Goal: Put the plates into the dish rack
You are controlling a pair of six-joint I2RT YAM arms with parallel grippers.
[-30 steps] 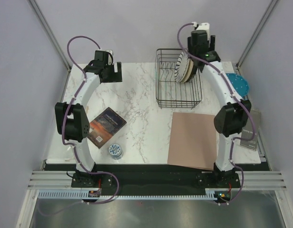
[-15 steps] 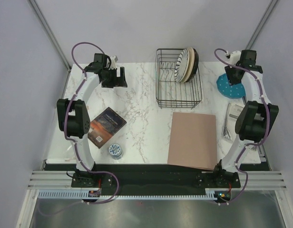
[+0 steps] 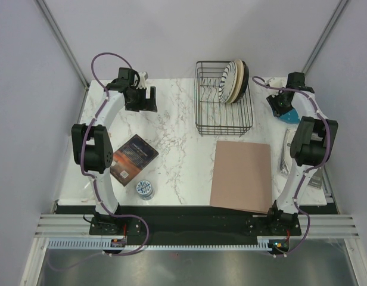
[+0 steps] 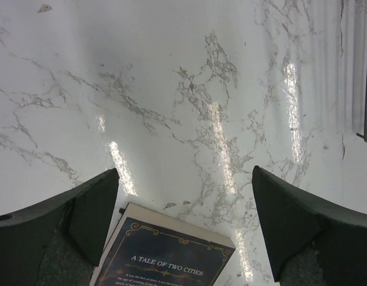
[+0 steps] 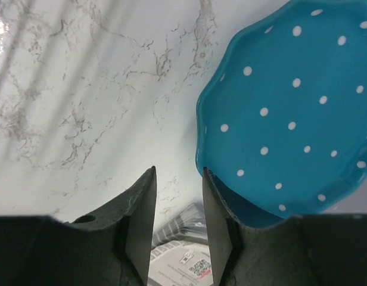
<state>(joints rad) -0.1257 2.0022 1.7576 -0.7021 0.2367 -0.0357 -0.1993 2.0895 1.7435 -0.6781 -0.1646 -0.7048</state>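
The black wire dish rack (image 3: 224, 102) stands at the back middle. The black-striped plate (image 3: 229, 80) stands on edge in its right back corner, with a cream plate and a black plate stacked behind it. The teal dotted plate (image 5: 291, 113) lies flat on the table at the back right, mostly hidden under my right arm in the top view (image 3: 289, 115). My right gripper (image 5: 177, 176) is narrowly open and empty. It sits low at the plate's left rim, and its right finger (image 5: 222, 208) is at the rim edge. My left gripper (image 4: 183, 185) is wide open and empty above bare marble at the back left (image 3: 143, 98).
A dark book (image 3: 133, 156) lies at the left, also in the left wrist view (image 4: 168, 256). A small blue-and-white cup (image 3: 145, 189) stands near the front. A brown mat (image 3: 242, 174) lies at the front right. A printed packet (image 5: 183, 262) lies by the right edge.
My right arm has swung from the rack out to the right, then in and down to the teal plate's left rim. My left gripper shifted slightly right.
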